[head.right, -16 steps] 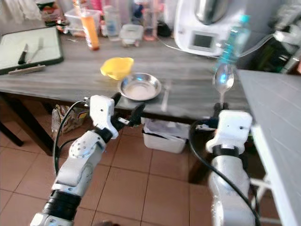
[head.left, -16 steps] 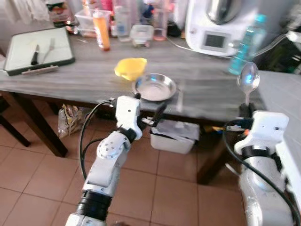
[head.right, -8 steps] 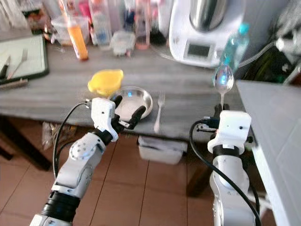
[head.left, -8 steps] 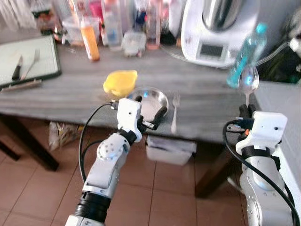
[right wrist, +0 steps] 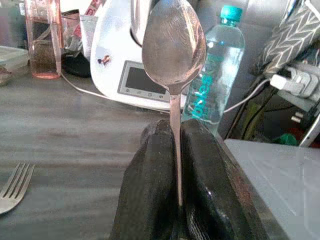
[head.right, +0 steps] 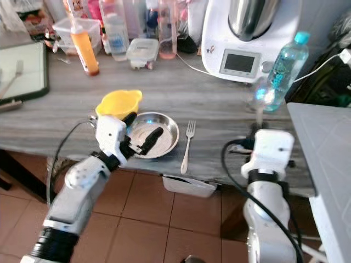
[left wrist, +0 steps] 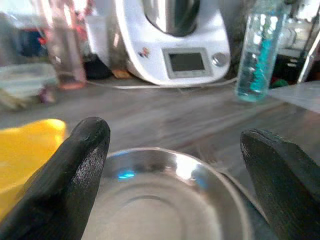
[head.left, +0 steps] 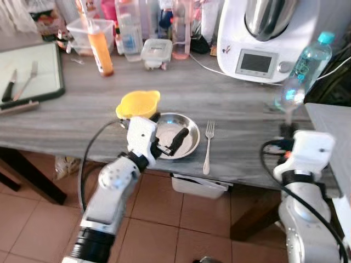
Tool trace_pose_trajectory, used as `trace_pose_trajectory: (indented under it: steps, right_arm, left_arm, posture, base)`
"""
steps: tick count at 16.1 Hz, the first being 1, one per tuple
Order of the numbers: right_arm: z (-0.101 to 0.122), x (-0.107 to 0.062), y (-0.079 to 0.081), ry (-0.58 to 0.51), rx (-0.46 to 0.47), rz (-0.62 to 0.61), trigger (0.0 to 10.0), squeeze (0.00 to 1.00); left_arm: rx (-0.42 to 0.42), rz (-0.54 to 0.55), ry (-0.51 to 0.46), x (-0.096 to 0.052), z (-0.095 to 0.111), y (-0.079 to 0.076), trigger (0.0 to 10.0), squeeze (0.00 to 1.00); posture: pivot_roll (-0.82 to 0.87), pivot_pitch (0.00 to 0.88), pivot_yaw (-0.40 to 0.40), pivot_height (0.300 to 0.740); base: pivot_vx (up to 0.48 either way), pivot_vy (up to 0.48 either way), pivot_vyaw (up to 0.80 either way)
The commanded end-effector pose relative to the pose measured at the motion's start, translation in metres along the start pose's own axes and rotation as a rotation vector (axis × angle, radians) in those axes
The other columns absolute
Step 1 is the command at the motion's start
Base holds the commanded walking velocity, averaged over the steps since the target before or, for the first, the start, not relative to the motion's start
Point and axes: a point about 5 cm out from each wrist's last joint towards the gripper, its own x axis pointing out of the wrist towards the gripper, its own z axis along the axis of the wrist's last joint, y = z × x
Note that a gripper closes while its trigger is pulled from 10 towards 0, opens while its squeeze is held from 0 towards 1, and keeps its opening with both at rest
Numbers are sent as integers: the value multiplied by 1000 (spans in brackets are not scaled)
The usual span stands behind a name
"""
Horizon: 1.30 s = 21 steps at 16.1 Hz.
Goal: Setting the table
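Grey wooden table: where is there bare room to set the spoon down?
On the grey wooden table, bare strips lie between the silver fork and the right gripper holding the metal spoon, and left of the yellow bowl. The back edge, with bottles and the white kitchen machine, is crowded.

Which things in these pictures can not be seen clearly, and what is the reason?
- Spoon: blurred in both eye views; its handle end is hidden between the right gripper jaws.
- Steel bowl: near rim cut off by the left wrist view's edge, sides covered by the left gripper.
- Knife and fork on the tray: too small, partly cut off.
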Motion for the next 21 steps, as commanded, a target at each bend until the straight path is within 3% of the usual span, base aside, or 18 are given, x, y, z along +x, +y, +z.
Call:
trace_pose_trajectory:
  steps: [1,5,7,13,21]
  right_arm:
    - [4,-1,5,-17,10,14,10000,0]
    - [-3,-3,9,23,38,14,10000,0]
    - [-10,-3,13,61,75,9,10000,0]
    - [-40,3,14,230,194,-55,10000,0]
    - [-55,6,27,305,195,15,10000,0]
  left_arm:
    - [7,-16,18,-10,0,4,10000,0]
    - [43,-154,90,-41,1,7,10000,0]
    - [48,-168,125,-50,-4,8,10000,0]
    - [21,-245,130,-53,1,-2,10000,0]
    - [11,-341,152,-52,4,-13,10000,0]
  posture:
    - [72,134,-35,740]
    - [85,150,-36,740]
    - [88,160,-41,740]
    - [98,174,-48,740]
    - [110,199,-40,740]
  base:
    - [0,0,0]
    - [0,0,0]
    - [0,0,0]
    - [0,0,0]
    - [0,0,0]
